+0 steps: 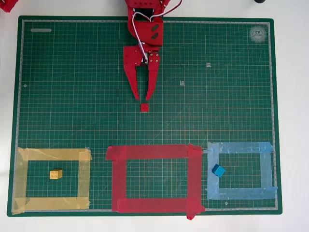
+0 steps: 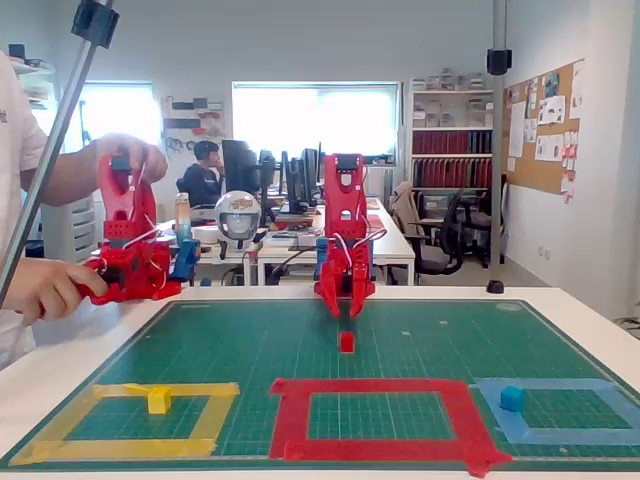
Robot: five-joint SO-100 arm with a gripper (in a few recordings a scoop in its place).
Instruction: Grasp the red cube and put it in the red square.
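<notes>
The red two-finger gripper [image 1: 143, 98] hangs with its fingers apart, tips just above the one small red plastic cube [image 1: 144, 107] in the overhead view. That cube sits on the green cutting mat [image 1: 72, 96], well apart from the large red tape square [image 1: 154, 179]. There are three tape outlines: a yellow tape rectangle [image 1: 50, 180] holding one yellow cube [image 1: 56, 174], the red one, and a light blue tape rectangle [image 1: 240, 170] holding one blue cube [image 1: 218, 170].

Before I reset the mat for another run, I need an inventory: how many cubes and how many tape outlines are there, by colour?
Red: 1 cube, 1 tape outline
Yellow: 1 cube, 1 tape outline
Blue: 1 cube, 1 tape outline
Total: 3 cubes, 3 outlines, 6 things.
</notes>
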